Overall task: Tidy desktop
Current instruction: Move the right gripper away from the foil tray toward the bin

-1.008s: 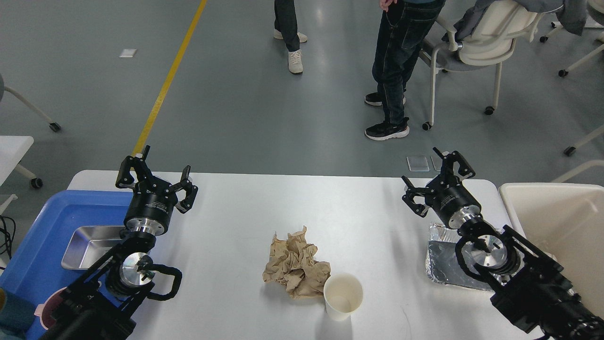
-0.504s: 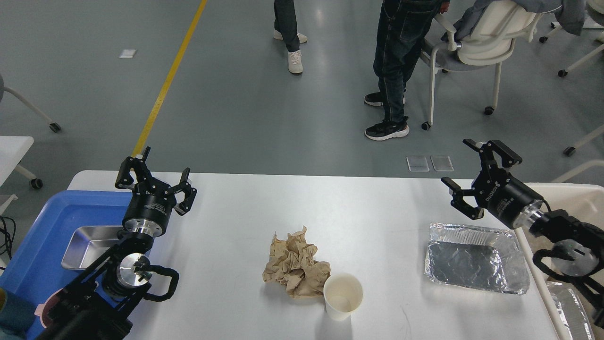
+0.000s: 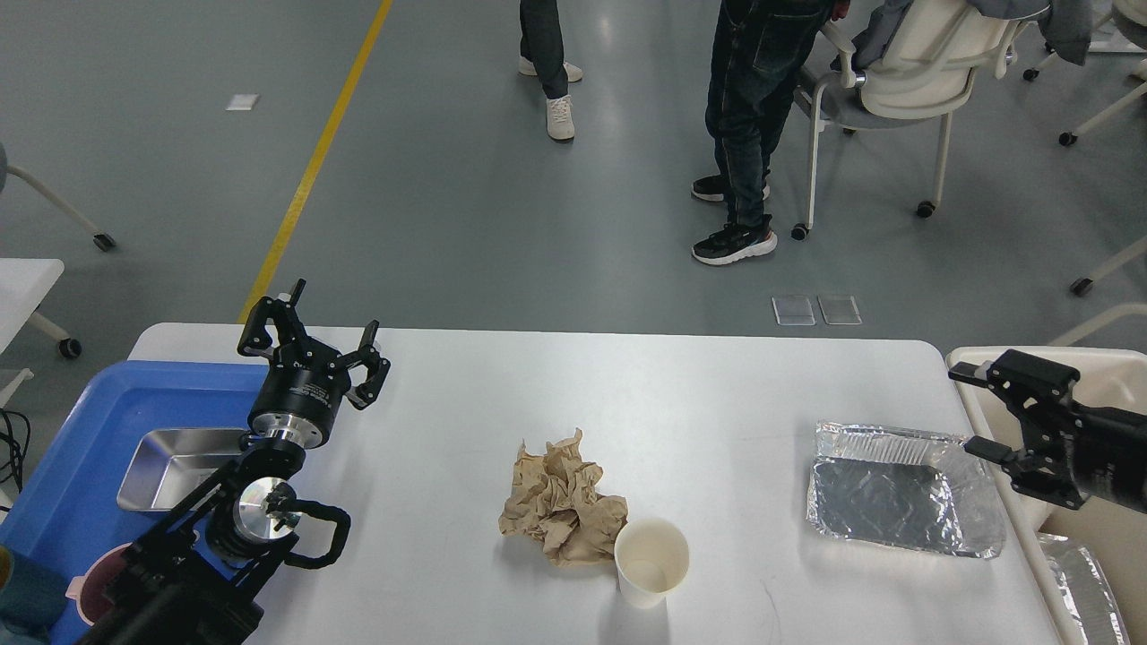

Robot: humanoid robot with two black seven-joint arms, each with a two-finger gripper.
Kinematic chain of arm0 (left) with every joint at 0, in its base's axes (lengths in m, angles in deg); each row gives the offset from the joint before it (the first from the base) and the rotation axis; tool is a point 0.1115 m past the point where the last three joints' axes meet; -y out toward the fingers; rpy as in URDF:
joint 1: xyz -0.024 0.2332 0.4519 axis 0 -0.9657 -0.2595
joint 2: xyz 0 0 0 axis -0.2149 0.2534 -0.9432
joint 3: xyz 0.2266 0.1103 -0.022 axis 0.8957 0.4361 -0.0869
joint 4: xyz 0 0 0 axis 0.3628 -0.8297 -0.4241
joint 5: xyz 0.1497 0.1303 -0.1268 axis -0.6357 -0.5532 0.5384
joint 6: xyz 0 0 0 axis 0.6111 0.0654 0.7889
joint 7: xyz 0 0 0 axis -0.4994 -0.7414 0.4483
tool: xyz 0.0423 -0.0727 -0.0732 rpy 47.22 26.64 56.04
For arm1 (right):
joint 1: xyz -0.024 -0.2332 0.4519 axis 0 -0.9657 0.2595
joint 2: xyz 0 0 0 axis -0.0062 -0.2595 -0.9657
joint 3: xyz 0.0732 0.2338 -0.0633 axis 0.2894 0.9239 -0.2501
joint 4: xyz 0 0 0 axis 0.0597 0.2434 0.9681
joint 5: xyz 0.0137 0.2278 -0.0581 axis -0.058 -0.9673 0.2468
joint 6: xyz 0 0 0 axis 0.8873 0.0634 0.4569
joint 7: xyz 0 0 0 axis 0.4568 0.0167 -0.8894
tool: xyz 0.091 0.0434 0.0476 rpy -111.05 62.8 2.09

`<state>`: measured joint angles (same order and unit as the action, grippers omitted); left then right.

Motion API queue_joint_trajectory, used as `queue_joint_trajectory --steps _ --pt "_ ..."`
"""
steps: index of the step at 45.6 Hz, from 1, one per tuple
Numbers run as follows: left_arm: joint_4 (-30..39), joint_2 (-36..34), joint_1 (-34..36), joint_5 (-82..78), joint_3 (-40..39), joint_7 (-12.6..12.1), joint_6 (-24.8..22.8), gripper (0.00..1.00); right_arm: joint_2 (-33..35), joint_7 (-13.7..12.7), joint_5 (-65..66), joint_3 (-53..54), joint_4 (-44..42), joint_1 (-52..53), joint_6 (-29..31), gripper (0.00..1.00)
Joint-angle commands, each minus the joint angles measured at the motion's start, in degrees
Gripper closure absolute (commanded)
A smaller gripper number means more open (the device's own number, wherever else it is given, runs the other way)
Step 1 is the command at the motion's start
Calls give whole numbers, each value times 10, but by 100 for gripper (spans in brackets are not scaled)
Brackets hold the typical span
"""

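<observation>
The desktop [image 3: 717, 394], a smooth white surface with rounded corners, fills the lower frame, and three leftovers wait on it: crumpled brown paper [image 3: 560, 497] touching a white paper cup [image 3: 651, 562] at lower centre, and a crinkled foil tray [image 3: 901, 488] at right. The left gripper [image 3: 315, 345] hovers at left, jaws spread, empty (likely readying a pick); the right gripper [image 3: 1004, 417], jaws spread too, hangs over the cream bin [image 3: 1102, 367].
</observation>
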<state>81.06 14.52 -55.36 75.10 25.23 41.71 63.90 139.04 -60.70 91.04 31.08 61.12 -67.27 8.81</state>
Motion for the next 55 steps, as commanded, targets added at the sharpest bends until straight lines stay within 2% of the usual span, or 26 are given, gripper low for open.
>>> queue_joint_trajectory --steps 1,5,12,21,32,41,43,50,55 --pt "0 4 0 0 1 -3 0 3 48 0 6 -30 22 -4 -11 0" --pt "-1 4 1 -2 1 -12 -1 3 80 1 5 -40 34 -11 -19 0" --pt "-2 4 3 -3 1 -13 -5 3 111 0 2 -45 32 -16 -23 0" --pt "-3 4 2 -3 1 -13 -13 3 112 -1 -33 -47 -3 -18 -46 0" --pt "-3 4 -1 -3 1 -13 -13 3 110 -4 -187 -47 -62 -20 -66 0" --pt "-3 5 -3 -4 1 -13 -17 3 108 7 -188 -54 -81 -22 -57 0" --pt "-3 4 -3 -4 1 -13 -17 3 105 17 -172 -65 -82 -23 -56 0" --pt "-3 2 -3 -4 1 -13 -17 3 84 92 30 -81 -84 -25 -51 0" --pt "-8 1 -4 -4 1 -12 -17 3 47 115 159 -81 -100 -24 -51 0"
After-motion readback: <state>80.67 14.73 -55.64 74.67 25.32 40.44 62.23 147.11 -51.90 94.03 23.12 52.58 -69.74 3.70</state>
